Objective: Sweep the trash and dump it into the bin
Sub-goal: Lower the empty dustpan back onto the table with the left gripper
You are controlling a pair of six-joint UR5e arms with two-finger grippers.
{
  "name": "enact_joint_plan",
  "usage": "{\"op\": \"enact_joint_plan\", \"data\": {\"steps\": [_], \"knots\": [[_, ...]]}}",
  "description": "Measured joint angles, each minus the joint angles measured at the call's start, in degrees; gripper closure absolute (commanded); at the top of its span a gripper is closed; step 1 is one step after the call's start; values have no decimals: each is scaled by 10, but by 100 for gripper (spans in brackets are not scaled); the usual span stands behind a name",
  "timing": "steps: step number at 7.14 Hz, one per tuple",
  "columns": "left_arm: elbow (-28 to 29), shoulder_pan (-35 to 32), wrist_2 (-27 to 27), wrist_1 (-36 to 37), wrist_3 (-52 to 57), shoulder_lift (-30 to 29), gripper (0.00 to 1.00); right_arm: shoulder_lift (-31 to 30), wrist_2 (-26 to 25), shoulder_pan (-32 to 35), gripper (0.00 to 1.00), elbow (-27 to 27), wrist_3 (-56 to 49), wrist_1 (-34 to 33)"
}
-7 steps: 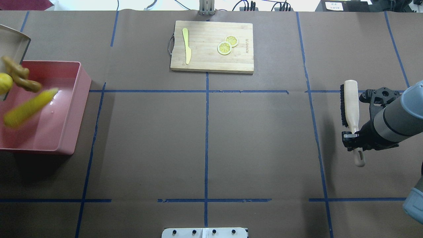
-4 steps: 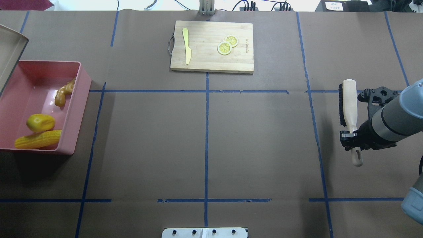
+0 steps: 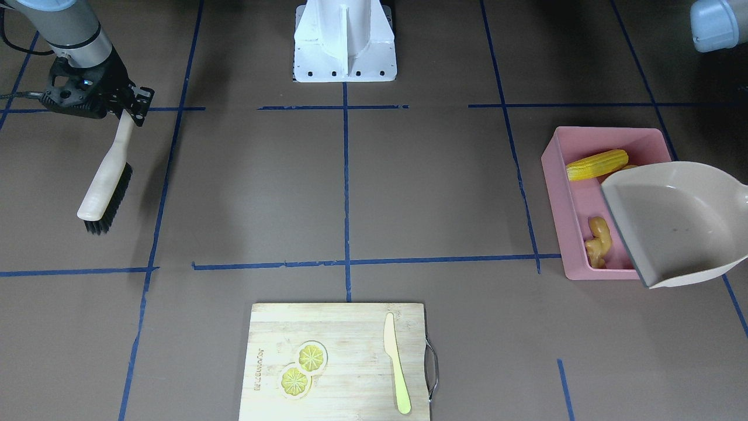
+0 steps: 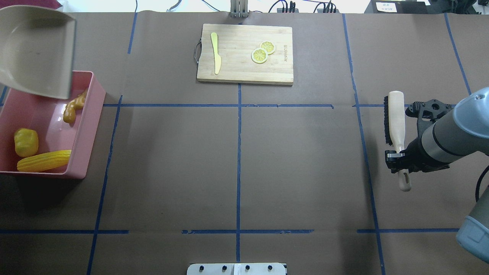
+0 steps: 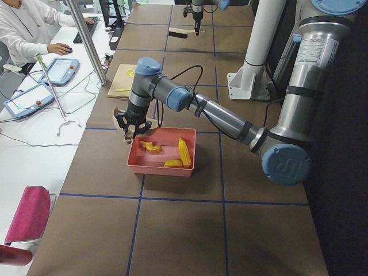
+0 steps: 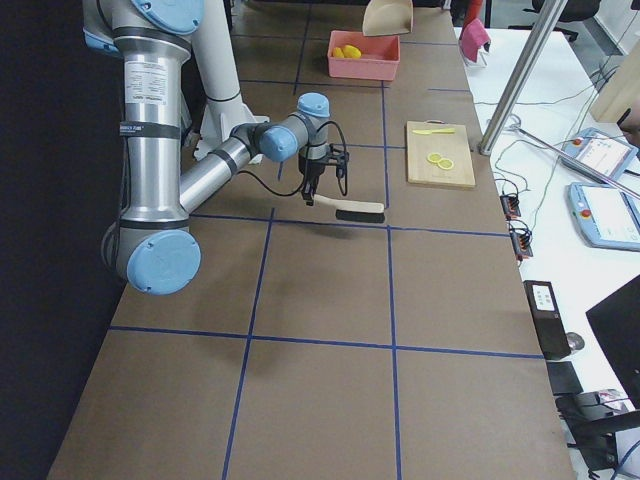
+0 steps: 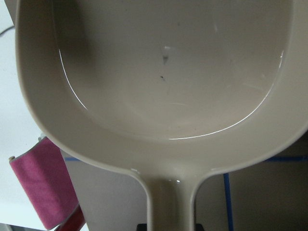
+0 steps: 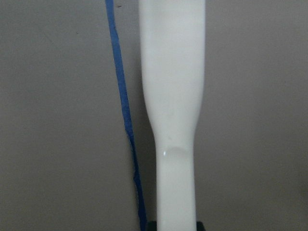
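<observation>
- right gripper [image 4: 397, 157] is clamped on the brush [image 4: 396, 114] handle
- left gripper [image 5: 130, 127] is at the dustpan [image 4: 34, 49] handle, but I can't tell its grip
- corn [image 4: 44, 160], potato lump [image 4: 26, 142] and ginger [image 4: 72, 109] are all lying in the pink bin [image 4: 98, 122]
- brown paper table [image 4: 298, 160] has a blue tape [image 4: 238, 152] grid, with operator desks off the left end
- the dustpan hides the potato lump in the front view

The cutting board [image 3: 350, 345] bears a small burnt-in brand mark [image 3: 257, 372] along one short edge, too small to read.

Left arm stretched far sideways, left gripper [image 5: 130, 129] clamped on a raised dustpan [image 4: 36, 49] handle. Right arm bent, right gripper [image 4: 397, 156] closed around a brush [image 4: 395, 114] handle.
</observation>
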Motion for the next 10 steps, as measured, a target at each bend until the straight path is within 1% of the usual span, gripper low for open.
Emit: {"op": "enact_joint_plan", "data": {"steps": [1, 4, 6, 7, 8, 9, 10], "knots": [[1, 48, -12, 6, -42, -22, 100, 11, 1, -6, 98, -4, 0, 0], [9, 223, -16, 20, -172, -75, 97, 30, 1, -17, 98, -12, 3, 0], [12, 304, -14, 21, -268, -89, 96, 33, 2, -19, 98, -13, 0, 1], [17, 343, -2, 21, -306, -99, 95, 33, 3, -19, 98, -13, -2, 1], [24, 369, 16, 21, -329, -110, 93, 34, 5, -20, 98, -14, -4, 1], [32, 384, 28, 19, -338, -118, 74, 35, 6, -20, 98, -15, -6, 1], [38, 392, 35, 17, -340, -125, 20, 35, 7, -20, 98, -18, -14, 1]]}}
